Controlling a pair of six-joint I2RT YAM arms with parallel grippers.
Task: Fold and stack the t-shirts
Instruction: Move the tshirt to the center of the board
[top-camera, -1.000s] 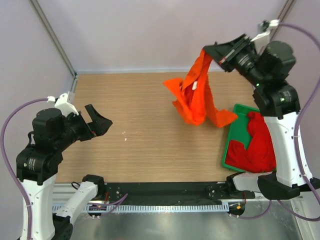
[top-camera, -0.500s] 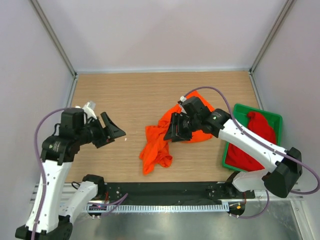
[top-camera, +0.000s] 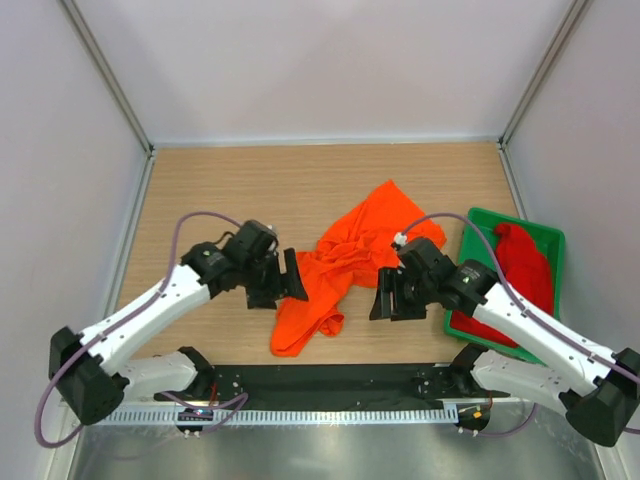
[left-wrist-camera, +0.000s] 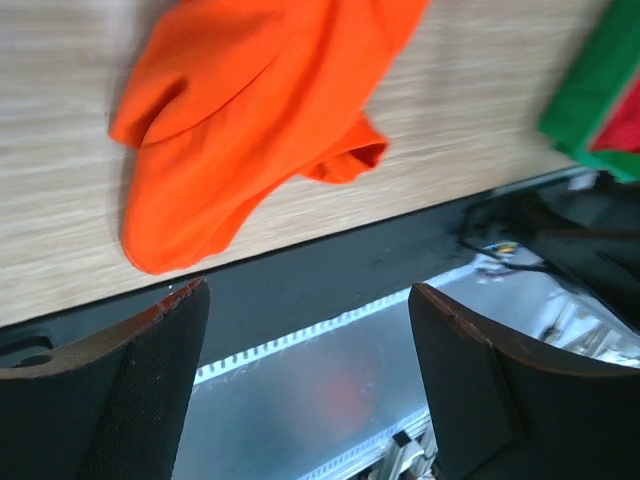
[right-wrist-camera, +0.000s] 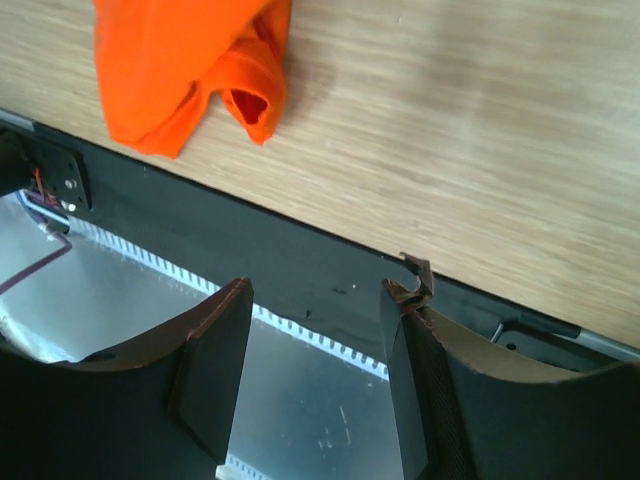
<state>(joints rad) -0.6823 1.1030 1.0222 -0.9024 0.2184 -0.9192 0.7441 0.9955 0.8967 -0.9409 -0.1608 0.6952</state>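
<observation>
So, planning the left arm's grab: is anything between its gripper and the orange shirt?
Nothing visible does. The open left gripper sits right at the orange shirt's left edge; the green tray lies beyond the shirt.

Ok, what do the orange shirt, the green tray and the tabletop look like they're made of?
Orange shirt: soft matte fabric, probably cotton; it lies crumpled in loose folds.
Tray: looks like rigid plastic, smooth and evenly green, with a moulded rim.
Tabletop: pale matte surface with wood grain; it could be laminate rather than solid wood.
</observation>
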